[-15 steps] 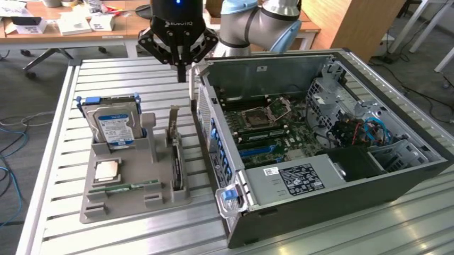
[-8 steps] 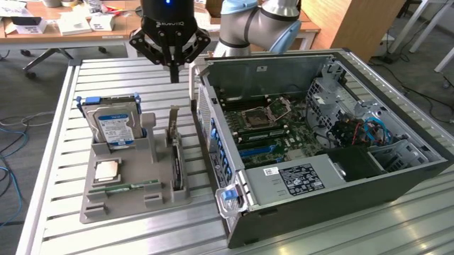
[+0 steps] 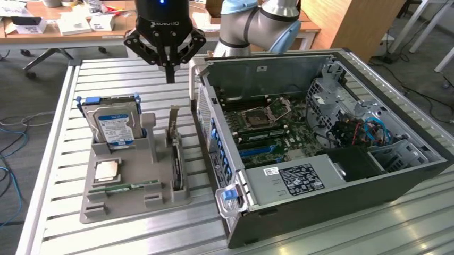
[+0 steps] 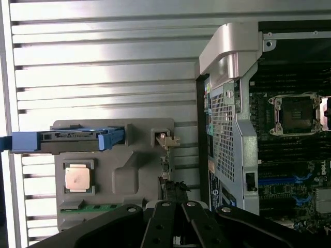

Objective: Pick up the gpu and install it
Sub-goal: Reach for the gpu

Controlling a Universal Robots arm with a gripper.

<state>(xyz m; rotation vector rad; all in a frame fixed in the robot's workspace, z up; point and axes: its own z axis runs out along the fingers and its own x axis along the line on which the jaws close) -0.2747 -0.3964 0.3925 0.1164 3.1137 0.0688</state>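
Observation:
The gpu (image 3: pixel 174 151) stands on edge in a slot along the side of the grey holder (image 3: pixel 120 208) nearest the computer case, its metal bracket pointing up at the far end. In the wrist view the gpu (image 4: pixel 165 168) is a thin strip seen from above, with the bracket at its far end. My gripper (image 3: pixel 170 78) hangs shut above the table, behind the holder's far end and clear of the card, with nothing between its fingers. Its black fingers (image 4: pixel 164 227) meet at a point just over the card's near part in the wrist view.
The holder also carries a blue-labelled hard drive (image 3: pixel 114 126), a CPU (image 3: pixel 108 170) and a green RAM stick (image 3: pixel 132 187). The open computer case (image 3: pixel 397 175) lies to the exterior view's right, its motherboard (image 3: pixel 273 135) and blue slots (image 3: pixel 259 151) exposed. The table is slatted metal (image 3: pixel 127 79).

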